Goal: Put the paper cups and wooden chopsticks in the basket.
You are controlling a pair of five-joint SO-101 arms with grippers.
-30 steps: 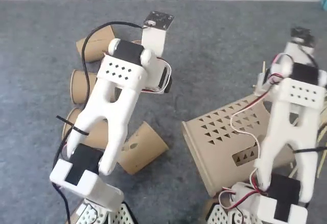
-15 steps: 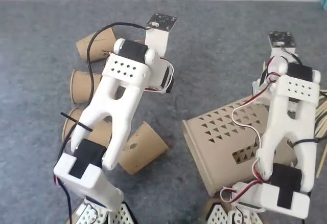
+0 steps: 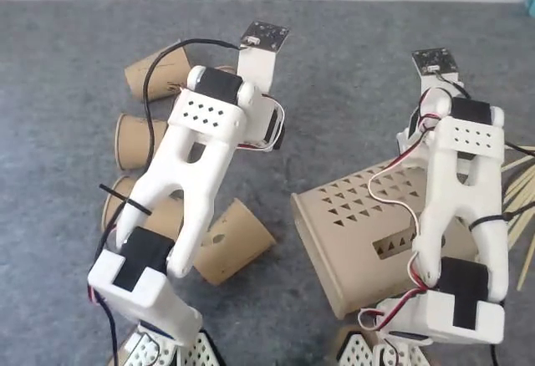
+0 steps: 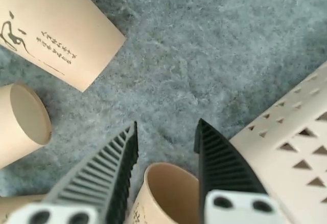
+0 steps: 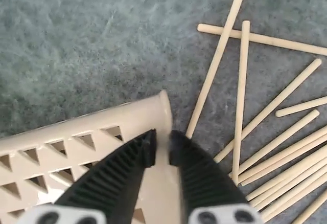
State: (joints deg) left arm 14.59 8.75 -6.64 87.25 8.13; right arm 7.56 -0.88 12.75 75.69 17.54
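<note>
The basket (image 3: 351, 224) lies on the grey mat (image 3: 351, 65) with a perforated wall facing up. Its rim (image 5: 156, 109) is pinched between the nearly closed fingers of the right gripper (image 5: 161, 144). Loose chopsticks (image 5: 240, 96) lie scattered just beside that rim. One paper cup (image 4: 168, 188) sits under the gap of the left gripper (image 4: 166, 132), whose fingers are partly open and hold nothing. Other cups (image 3: 138, 140) lie on their sides near the left arm.

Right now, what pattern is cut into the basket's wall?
Rows of triangular holes in the beige basket, clearest in the high view.
</note>
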